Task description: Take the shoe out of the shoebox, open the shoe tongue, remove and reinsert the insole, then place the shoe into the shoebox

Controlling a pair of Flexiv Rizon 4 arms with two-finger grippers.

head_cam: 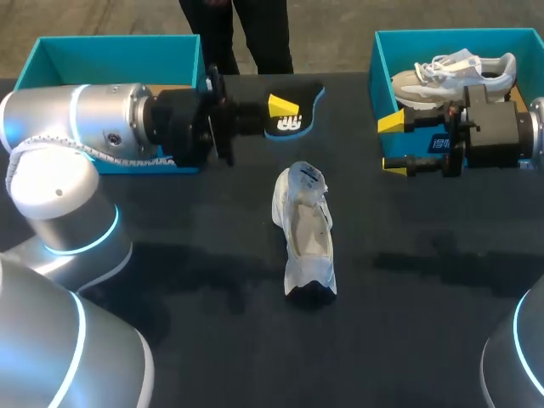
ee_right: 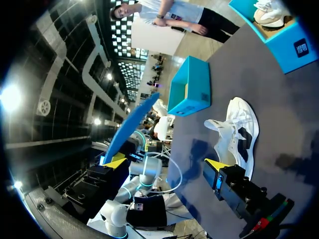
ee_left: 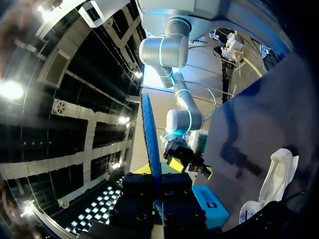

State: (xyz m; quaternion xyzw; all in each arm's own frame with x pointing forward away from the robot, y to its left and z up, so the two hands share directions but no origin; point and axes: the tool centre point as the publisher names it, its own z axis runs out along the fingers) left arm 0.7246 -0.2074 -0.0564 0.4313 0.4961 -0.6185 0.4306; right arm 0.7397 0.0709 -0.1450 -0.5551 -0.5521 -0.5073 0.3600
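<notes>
Two blue boxes stand on the dark tabletop (head_cam: 425,280): the left shoebox (head_cam: 119,55) and the right shoebox (head_cam: 376,68), in which a second shoe (head_cam: 450,72) is kept. The white shoe (head_cam: 304,234) is laid on the tabletop between them, apart from both. The insole (head_cam: 299,119) is clamped in the left hand (head_cam: 285,112) above the tabletop. The right hand (head_cam: 393,144) is spread wide with nothing in it. Taking out the shoe and the insole is judged done. Reinserting the insole and boxing the shoe are left.

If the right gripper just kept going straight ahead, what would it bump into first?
Most likely the insole held by the left gripper; the open right gripper points across the table at it. The shoe lies off to one side. Heights are unclear, so it might miss.
</notes>
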